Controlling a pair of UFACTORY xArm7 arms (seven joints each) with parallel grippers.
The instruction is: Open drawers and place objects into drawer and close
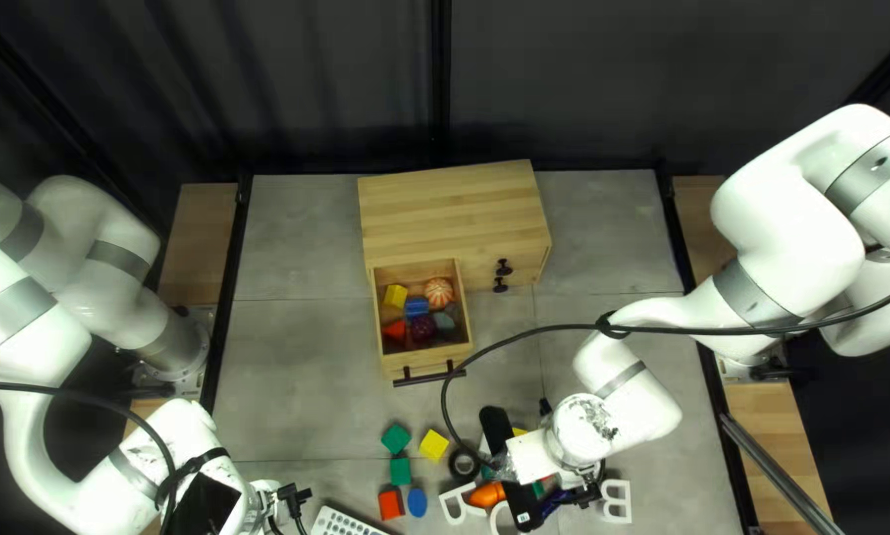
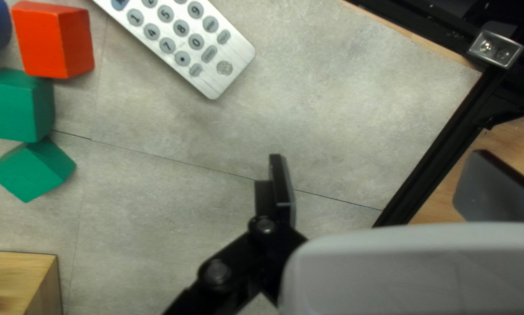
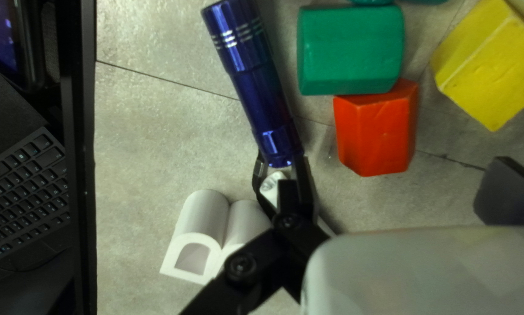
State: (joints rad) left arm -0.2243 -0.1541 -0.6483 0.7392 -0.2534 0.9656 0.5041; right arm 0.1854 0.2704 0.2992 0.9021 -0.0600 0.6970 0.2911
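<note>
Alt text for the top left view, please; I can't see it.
One cabinet drawer is open, holding small things, among them a yellow block and striped ball. Loose blocks lie in front, between my left arm and right arm.

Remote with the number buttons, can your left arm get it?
Probably yes: the remote lies flat ahead of my left pincer, off to one side. The pincer is open, and I see nothing in between.

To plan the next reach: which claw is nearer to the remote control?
Left. The left claw is near the remote control; the right claw is farther, by the blue flashlight.
</note>
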